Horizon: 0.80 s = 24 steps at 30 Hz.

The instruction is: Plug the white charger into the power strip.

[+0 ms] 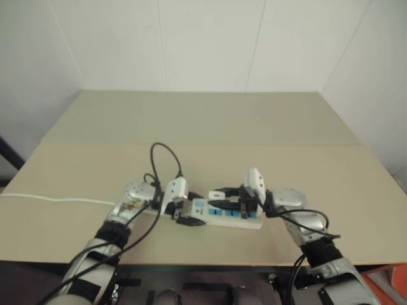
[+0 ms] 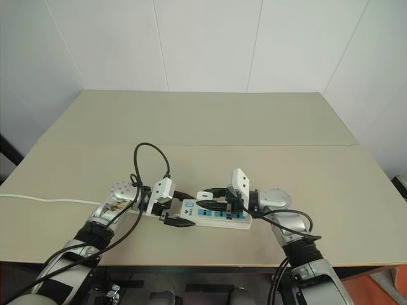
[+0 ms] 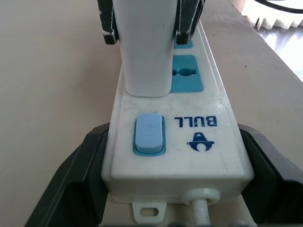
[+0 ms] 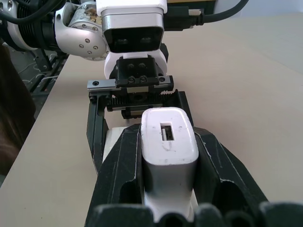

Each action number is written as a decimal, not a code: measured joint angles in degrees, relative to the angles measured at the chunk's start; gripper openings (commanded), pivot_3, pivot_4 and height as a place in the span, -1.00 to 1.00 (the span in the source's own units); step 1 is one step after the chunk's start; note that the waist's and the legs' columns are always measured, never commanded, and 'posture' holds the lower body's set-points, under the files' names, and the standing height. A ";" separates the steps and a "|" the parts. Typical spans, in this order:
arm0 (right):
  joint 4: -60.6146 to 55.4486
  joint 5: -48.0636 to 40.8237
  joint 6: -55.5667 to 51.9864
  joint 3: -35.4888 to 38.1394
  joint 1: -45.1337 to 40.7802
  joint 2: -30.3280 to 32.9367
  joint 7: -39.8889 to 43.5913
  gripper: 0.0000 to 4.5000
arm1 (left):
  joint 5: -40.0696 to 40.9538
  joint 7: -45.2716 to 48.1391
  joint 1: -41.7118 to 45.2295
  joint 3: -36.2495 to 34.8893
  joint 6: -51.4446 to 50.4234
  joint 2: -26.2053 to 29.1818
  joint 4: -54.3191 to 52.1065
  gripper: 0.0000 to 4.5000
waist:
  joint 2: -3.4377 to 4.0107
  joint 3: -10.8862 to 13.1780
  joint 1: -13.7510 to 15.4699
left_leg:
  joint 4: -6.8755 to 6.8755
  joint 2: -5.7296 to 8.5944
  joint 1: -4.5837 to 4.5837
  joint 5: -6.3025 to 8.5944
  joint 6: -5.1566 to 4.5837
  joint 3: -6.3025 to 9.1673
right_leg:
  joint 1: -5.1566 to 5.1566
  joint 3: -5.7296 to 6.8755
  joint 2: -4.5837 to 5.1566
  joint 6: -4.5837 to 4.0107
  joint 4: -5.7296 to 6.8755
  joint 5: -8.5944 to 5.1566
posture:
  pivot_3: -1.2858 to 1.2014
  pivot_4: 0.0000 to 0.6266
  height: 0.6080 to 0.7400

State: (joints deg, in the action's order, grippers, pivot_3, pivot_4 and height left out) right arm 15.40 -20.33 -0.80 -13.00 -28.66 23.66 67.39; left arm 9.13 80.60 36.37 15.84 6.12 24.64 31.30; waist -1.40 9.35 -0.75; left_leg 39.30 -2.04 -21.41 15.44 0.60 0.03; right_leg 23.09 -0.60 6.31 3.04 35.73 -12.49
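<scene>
1. So the power strip (image 2: 219, 215) is lying flat on the beige table (image 2: 210, 121), close to the near edge, roughly centred between the two arms. It's a long white bar with blue socket panels.

2. The left gripper (image 2: 173, 215) has its two black fingers clamped on the switch end of the strip. In the left wrist view you can see a finger (image 3: 71, 179) pressed against each long side of that end, with the pale blue switch button (image 3: 149, 135) and the "BULL" logo (image 3: 196, 122) sitting right between them.

3. The thin white cord (image 1: 57, 199) comes out of that same end and trails off across the table to the robot's left.

4. The white charger (image 4: 169, 146) is gripped by the right gripper (image 4: 169, 156). Its black fingers (image 4: 120, 170) are squeezed against both sides of the charger body, and the slot in the charger's back face points at the wrist camera.

5. In the left wrist view the charger stands upright on the strip's top face, just past the switch button, its base touching the strip beside a blue socket panel (image 3: 187, 74). Can't tell how deep the prongs are in, they're hidden.

6. The two grippers face each other along the strip, close together but not touching.
</scene>
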 measured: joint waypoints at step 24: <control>-0.15 -0.14 0.77 0.15 1.51 0.48 0.05 -0.51 | -0.05 -0.38 -0.42 0.12 -0.03 0.11 -0.59 0.47 | 0.00 -0.07 0.05 | -0.06 0.00 0.05 0.00 0.00 -0.02 | -0.05 -0.02 0.00 0.03 -0.05 -0.03 | 0.03 -0.52 1.00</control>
State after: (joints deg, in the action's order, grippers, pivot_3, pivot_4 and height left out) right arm 15.25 -20.47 -0.02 -12.85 -27.15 24.14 67.44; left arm 9.08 80.23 35.95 15.96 6.09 24.75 30.71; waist -1.40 9.27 -0.69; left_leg 39.24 -2.04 -21.36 15.44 0.60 0.01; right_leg 23.04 -0.62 6.32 3.07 35.68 -12.52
